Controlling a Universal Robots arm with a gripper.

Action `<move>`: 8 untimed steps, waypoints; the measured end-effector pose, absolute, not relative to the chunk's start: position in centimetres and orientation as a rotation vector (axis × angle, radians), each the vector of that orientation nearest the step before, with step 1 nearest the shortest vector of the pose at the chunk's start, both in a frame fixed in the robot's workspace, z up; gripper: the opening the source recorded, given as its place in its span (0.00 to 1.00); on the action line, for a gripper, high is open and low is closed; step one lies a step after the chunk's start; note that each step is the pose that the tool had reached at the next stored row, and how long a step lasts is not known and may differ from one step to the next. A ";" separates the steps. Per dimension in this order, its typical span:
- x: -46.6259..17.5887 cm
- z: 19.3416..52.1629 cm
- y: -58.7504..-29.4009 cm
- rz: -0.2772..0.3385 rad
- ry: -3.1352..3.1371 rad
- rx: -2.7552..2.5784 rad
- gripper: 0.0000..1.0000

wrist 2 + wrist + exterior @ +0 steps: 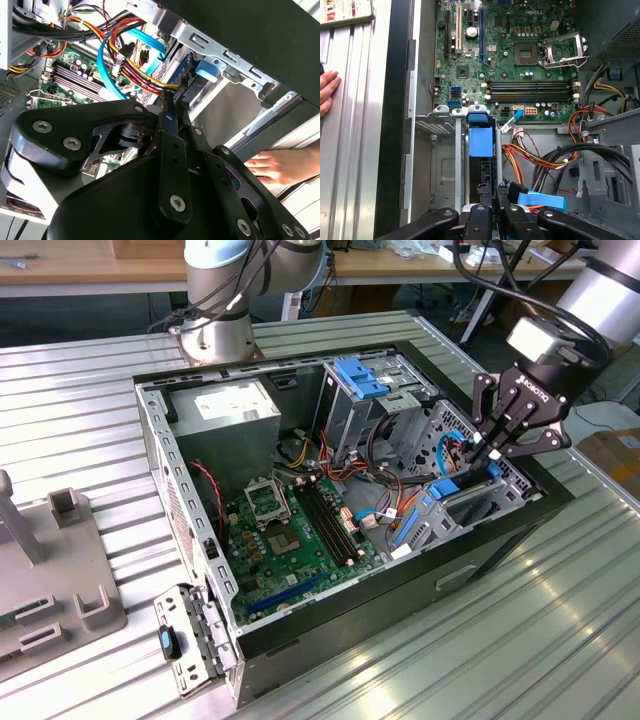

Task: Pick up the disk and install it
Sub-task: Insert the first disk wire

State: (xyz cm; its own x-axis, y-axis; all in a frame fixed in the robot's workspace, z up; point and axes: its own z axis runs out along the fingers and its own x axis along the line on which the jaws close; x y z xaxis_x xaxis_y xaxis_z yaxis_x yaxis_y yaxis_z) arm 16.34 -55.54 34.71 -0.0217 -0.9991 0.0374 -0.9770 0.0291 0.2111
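The disk (481,142), with its bright blue carrier rail, stands edge-on in a metal bay at the corner of the open computer case (176,475). In the exterior view the disk (446,489) sits at the case's right end. My gripper (490,454) reaches down into that bay from the exterior view's right. Its black fingers (169,131) are closed on the end of the disk (206,70). In the first wrist view my gripper (494,196) sits just behind the disk's dark body.
Red, yellow and blue cables (540,160) crowd the space beside the bay. The motherboard (290,530), a grey power-supply box (230,405) and a blue-topped drive cage (360,375) fill the case. A person's hand (327,90) rests on the table outside the case wall.
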 end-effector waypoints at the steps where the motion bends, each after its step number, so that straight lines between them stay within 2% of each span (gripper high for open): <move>1: 16.3 34.7 -55.6 -0.187 -2.120 2.066 0.16; 8: 16.3 34.5 -56.0 -0.191 -2.122 2.069 0.16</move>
State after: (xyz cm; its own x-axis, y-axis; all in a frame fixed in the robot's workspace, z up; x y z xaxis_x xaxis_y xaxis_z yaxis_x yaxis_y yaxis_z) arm 16.34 -55.95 34.50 -0.0217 -0.9992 0.0336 -0.9772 0.0283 0.2105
